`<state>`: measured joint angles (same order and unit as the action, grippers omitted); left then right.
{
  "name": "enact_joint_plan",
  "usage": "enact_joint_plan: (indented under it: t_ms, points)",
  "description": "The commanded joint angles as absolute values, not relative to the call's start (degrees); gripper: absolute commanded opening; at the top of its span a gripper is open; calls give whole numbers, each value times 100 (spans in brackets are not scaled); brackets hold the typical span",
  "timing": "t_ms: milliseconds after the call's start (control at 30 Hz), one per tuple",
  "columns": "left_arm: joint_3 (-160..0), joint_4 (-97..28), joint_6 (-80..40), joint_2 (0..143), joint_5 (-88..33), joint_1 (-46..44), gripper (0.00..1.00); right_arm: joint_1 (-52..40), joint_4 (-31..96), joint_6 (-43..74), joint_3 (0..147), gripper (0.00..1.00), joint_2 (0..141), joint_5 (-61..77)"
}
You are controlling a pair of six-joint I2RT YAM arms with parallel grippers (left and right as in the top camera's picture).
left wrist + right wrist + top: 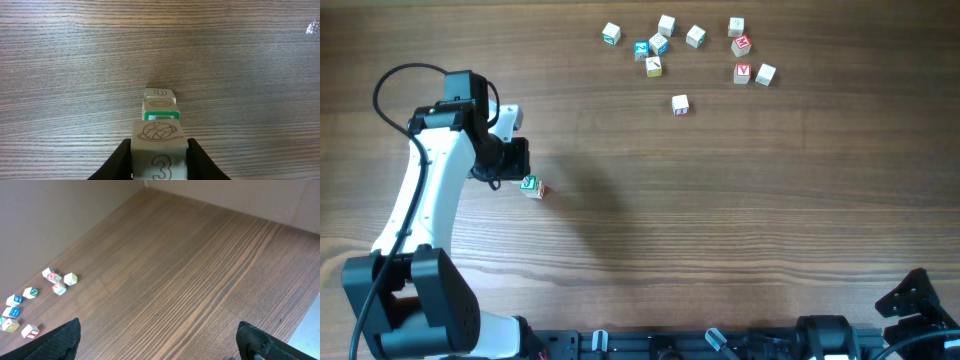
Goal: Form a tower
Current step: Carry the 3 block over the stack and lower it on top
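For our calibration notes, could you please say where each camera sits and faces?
Overhead: above the table, facing straight down; left arm, right arm, tower and loose cubes show.
Left wrist: faces down past the left pincer, shut on the tower's top cube.
Right wrist: faces across the table toward the loose cubes; open right pincer at bottom.
Shared: overhead and left wrist both show the tower.

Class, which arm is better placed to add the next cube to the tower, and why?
Left: the left pincer grips a cube at the tower; the right pincer is open and far away.
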<state>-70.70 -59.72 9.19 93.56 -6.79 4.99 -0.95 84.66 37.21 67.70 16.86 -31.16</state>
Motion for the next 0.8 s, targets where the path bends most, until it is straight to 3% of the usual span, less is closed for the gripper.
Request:
enact_joint_plan:
  t_ms: [0, 767]
  points:
    - [-6978, -5955, 1031, 9354, -746, 499, 25, -78, 8453, 3752, 6788, 100, 1651, -3210]
    - [-6539, -5461, 1332, 9354, -751, 499, 25, -78, 8453, 3752, 6788, 100, 1653, -3210]
